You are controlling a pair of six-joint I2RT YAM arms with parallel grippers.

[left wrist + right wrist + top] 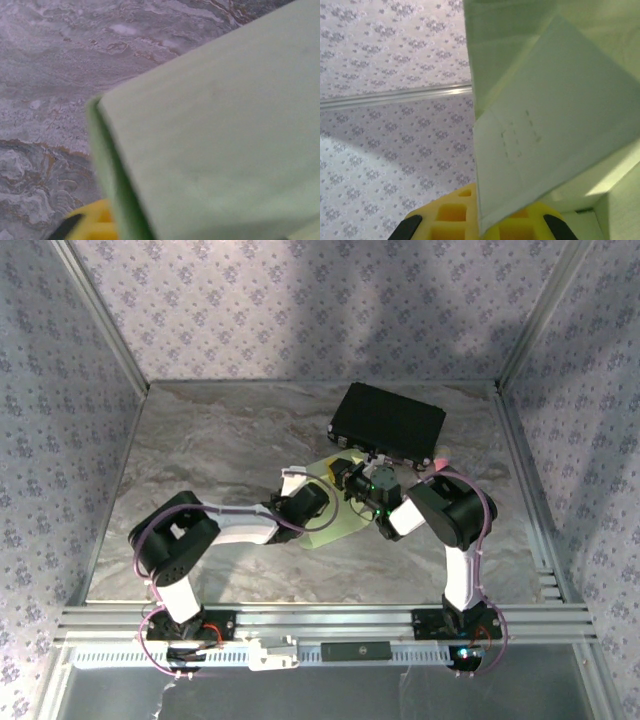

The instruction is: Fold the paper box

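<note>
The paper box (330,528) is pale green card, partly folded, in the middle of the table between the two arms. In the left wrist view a broad green panel (215,140) with a folded edge covers most of the frame. One yellow finger (92,224) shows beside that edge, and the other is hidden. My left gripper (312,502) sits over the card. My right gripper (356,480) holds a raised flap; in its wrist view the flap (545,125) runs down into the yellow jaws of the right gripper (485,222).
A larger black rectangular box (390,423) lies at the back right, just behind the right gripper. The marbled grey table (200,460) has open room on the left. Patterned walls and metal rails enclose the table.
</note>
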